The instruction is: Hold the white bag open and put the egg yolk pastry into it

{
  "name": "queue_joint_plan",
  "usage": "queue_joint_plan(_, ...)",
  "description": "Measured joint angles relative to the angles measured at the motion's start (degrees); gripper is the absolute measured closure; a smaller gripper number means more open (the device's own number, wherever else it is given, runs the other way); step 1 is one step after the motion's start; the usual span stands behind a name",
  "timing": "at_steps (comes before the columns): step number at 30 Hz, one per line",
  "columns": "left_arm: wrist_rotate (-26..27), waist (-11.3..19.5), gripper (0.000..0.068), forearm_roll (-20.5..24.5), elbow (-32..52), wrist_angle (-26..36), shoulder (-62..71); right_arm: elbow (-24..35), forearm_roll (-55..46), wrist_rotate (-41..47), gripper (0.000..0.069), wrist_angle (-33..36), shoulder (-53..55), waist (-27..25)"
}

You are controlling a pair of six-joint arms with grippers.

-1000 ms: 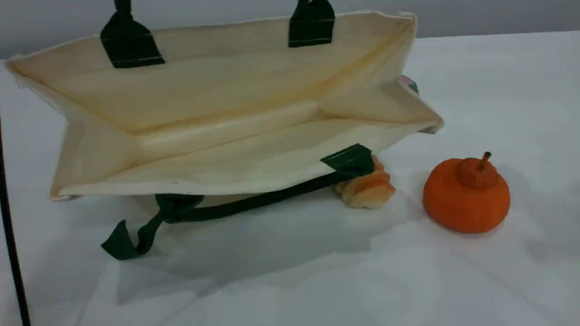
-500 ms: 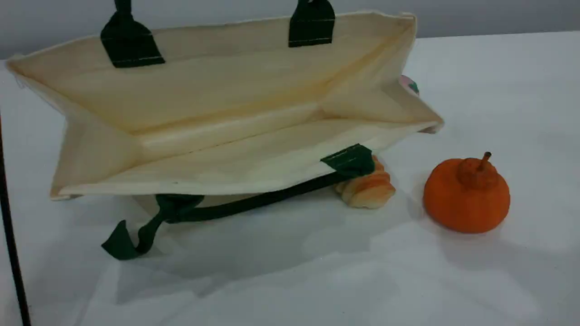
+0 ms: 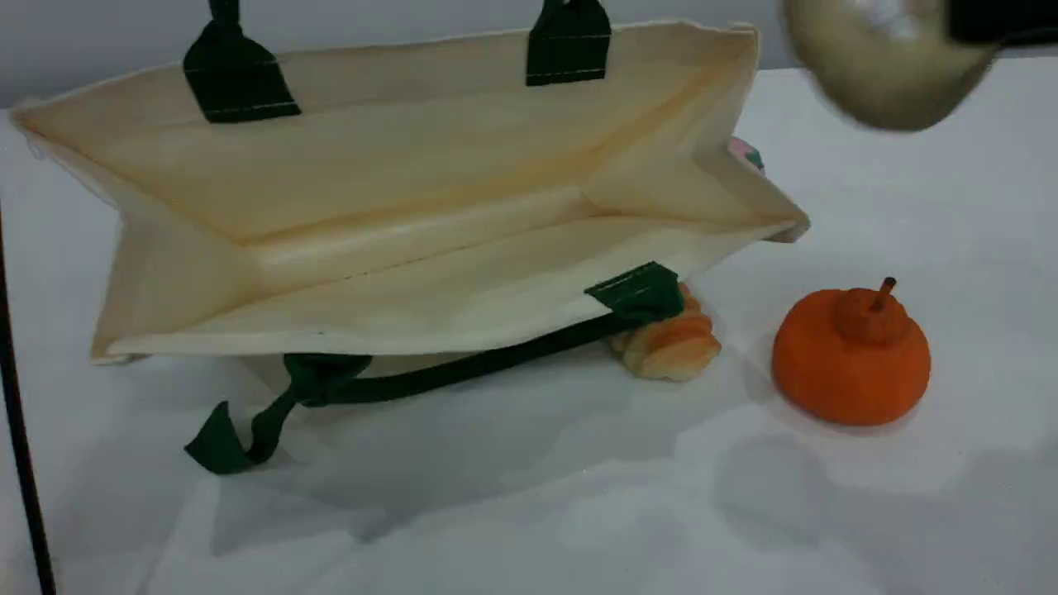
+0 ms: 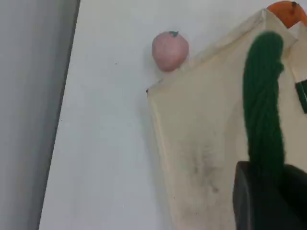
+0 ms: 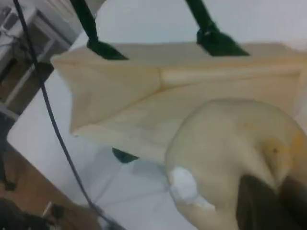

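Egg yolk pastry [image 5: 235, 158] in right gripper [image 5: 268, 203]

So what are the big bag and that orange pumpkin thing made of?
The bag looks like matte cream canvas: it creases and folds, with stitched dark green straps. The pumpkin looks like soft foam or felt, dull and slightly fuzzy, though that's uncertain.

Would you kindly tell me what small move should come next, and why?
Probably carry the egg yolk pastry, gripped in the right tool, leftward over the white bag: it hangs right of the mouth, which the left tool holds open by the handle.
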Motion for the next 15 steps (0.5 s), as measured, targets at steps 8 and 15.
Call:
queue_joint_plan(8, 0.0, 0.0, 0.0584, 0.0, 0.0, 0.0, 0.0, 0.0, 14.6, -12.0, 0.0660, -15.1, 11.9, 17.6)
queue_joint_plan(15, 0.0, 0.0, 0.0584, 0.0, 0.0, 0.0, 0.0, -5.3, 18.7, -18.8, 0.0660, -8.4, 23.3, 18.7)
